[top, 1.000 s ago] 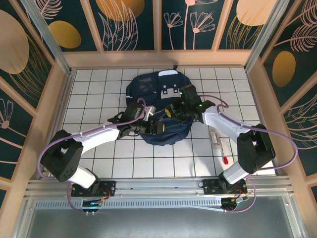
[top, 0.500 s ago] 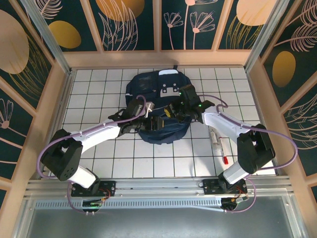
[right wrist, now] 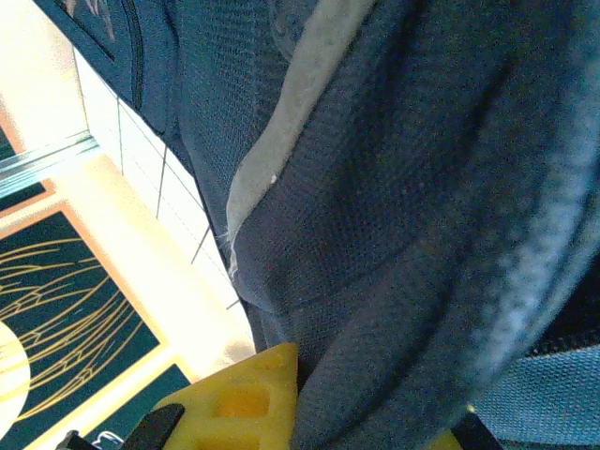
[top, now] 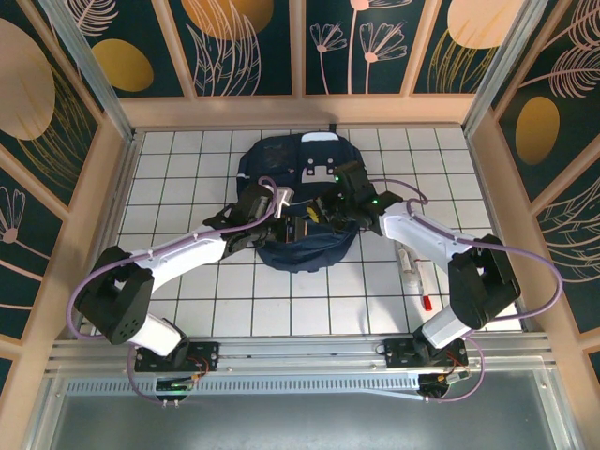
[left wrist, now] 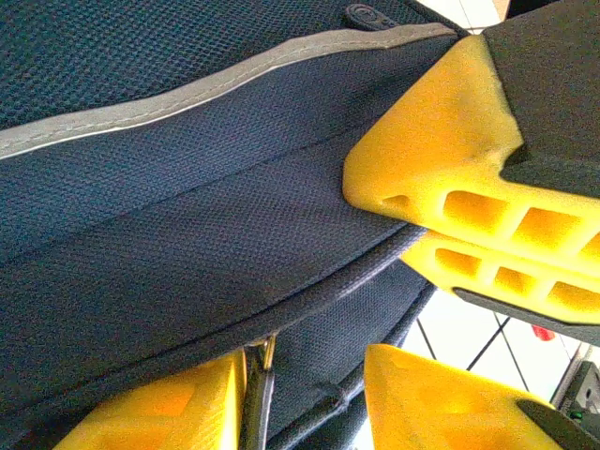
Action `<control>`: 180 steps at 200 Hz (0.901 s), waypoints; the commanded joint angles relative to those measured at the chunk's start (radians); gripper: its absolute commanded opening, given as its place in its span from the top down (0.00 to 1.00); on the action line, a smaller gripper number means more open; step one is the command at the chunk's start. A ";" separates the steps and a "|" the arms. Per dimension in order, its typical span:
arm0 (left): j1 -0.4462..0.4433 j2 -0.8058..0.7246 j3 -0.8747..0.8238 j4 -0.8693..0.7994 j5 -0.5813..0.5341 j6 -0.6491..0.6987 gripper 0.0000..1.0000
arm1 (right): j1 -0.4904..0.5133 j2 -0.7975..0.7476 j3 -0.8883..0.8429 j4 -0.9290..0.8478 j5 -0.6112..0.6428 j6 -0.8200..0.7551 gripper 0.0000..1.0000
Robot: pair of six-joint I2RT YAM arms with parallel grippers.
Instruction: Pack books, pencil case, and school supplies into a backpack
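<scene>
Backpack (top: pixel 281 164) (left wrist: pixel 187 216) (right wrist: pixel 394 187) lies in the middle of the desk (top: pixel 187 169), towards its far side, with both arms meeting over its near half. Compared with a second ago, its near part is bunched a little further left. The left gripper (top: pixel 289 223) (left wrist: pixel 305 375) has crept up and slightly left, so it sits closer to the right gripper (top: pixel 323 214) (left wrist: pixel 441 234). The school supplies (top: pixel 412 267) have not moved: a whitish stick (top: pixel 404 257) and a red pen (top: pixel 426 291) lie on the tiles well to the right of the bag, beside the right arm.

The left jaws are open at the bag's rim, with a clear gap between the two yellow fingers. The right jaws are pressed close together on the edge of the same fabric. In the right wrist view one yellow finger (right wrist: pixel 239 398) lies against the cloth.

The desk is white, ruled into squares by thin dark lines, and boxed in by peach-coloured frames. Above them stand dark teal panels (top: pixel 244 47) printed with gold discs and pale pink leaf and flower outlines. A ribbed metal rail (top: pixel 300 352) carries the arm bases at the near edge.

The bag is a coarse navy weave with a grey-white piping stripe (left wrist: pixel 141 112) and a soft, rumpled outline. The fingers are moulded yellow blocks with square hollows. Purple cables (top: pixel 94 281) loop along the white arms.
</scene>
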 commanded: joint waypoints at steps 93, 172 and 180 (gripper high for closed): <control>0.005 0.026 0.025 0.018 -0.082 0.101 0.99 | 0.040 -0.039 0.028 -0.018 -0.043 -0.022 1.00; 0.028 -0.154 -0.182 -0.042 -0.313 0.186 1.00 | -0.018 -0.134 -0.013 -0.079 -0.020 -0.080 1.00; 0.044 -0.172 -0.204 -0.045 -0.324 0.204 1.00 | -0.026 -0.143 -0.015 -0.089 -0.017 -0.089 1.00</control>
